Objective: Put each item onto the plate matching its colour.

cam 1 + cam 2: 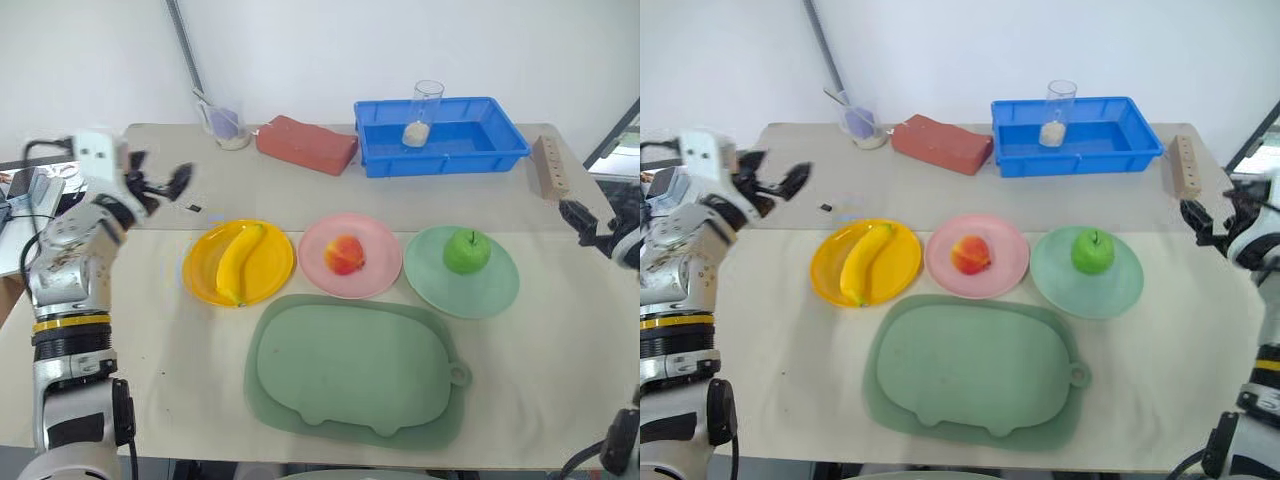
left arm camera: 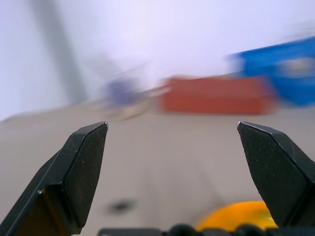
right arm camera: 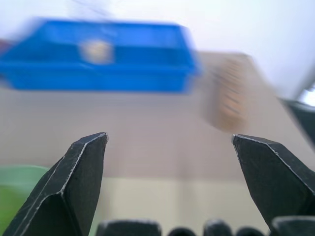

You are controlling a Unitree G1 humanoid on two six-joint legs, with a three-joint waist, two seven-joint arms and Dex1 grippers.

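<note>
The yellow banana [image 1: 238,262] lies on the yellow plate [image 1: 275,277]. In the middle, the red-and-orange round fruit [image 1: 345,254] rests on the pale pink plate [image 1: 376,270]. The green apple [image 1: 466,251] stands on the mint green plate [image 1: 492,288]. My left gripper [image 1: 158,181] hovers open and empty to the left of the yellow plate, pointing toward the back of the table. My right gripper [image 1: 1212,213] is at the table's right edge, beyond the green plate, open with nothing between its fingers [image 3: 74,189].
A large dull-green tray [image 1: 350,365] lies in front of the plates. At the back stand a red block [image 1: 306,144], a blue bin [image 1: 440,135] holding a clear cup [image 1: 422,113], another cup [image 1: 225,126], and a wooden block [image 1: 552,166] at the right.
</note>
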